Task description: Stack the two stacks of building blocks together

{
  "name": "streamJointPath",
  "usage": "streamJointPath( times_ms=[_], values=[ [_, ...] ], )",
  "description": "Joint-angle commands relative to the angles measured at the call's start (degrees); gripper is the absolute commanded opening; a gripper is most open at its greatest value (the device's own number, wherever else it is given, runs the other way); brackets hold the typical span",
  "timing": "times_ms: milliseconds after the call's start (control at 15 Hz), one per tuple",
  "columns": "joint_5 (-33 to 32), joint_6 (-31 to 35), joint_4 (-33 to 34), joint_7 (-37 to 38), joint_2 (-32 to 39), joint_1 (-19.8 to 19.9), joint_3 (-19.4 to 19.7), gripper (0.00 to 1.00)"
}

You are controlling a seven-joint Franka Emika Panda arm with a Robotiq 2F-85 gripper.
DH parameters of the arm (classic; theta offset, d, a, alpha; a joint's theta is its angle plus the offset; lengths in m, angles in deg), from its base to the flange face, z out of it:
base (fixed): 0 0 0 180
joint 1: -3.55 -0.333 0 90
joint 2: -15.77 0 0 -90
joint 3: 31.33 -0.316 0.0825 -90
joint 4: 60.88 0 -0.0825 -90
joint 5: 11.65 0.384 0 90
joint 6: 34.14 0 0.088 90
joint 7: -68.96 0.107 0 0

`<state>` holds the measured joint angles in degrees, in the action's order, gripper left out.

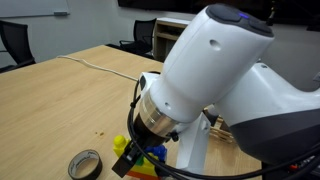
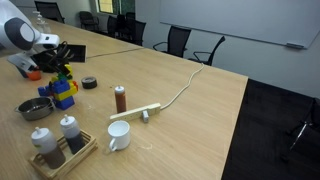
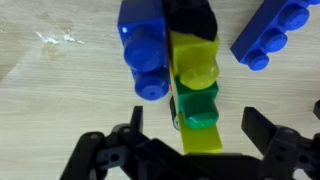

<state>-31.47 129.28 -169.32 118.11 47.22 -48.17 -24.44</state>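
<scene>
Wrist view: the gripper [image 3: 192, 118] has its fingers [image 3: 136, 118] spread wide, one on either side of the block stack [image 3: 195, 70], clear of it and clasping nothing. In the stack, green studs lie nearest the jaws, with yellow studs just beyond toward 12 o'clock. Blue studs sit at 9 o'clock of these, and a dark piece is at the 12 o'clock edge of the view. A blue brick [image 3: 275, 35] lies at 2 o'clock of the stack, apparently apart from it, though the frame cuts it off. In both exterior views the stack stands on the wooden table [image 2: 200, 110] directly beneath the gripper. In an exterior view the arm covers most of the stack [image 1: 150, 156]. In an exterior view the stack [image 2: 63, 88] has a tape roll [image 2: 90, 82] near it at 3 o'clock and a metal bowl [image 2: 35, 108] at 7 o'clock. A brown shaker bottle [image 2: 120, 98] stands farther off at 4 o'clock, and a white mug [image 2: 118, 135] is well apart at 5 o'clock.
</scene>
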Motion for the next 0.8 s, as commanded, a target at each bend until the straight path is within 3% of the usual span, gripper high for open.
streamJointPath(
  times_ms=[0,733],
  values=[
    [-0.26,1.15,-3.23,0.01,-3.04,-1.85,1.66,1.0],
    [0.26,-0.48,-9.29,-1.12,-10.96,-1.22,-2.08,1.0]
  ],
)
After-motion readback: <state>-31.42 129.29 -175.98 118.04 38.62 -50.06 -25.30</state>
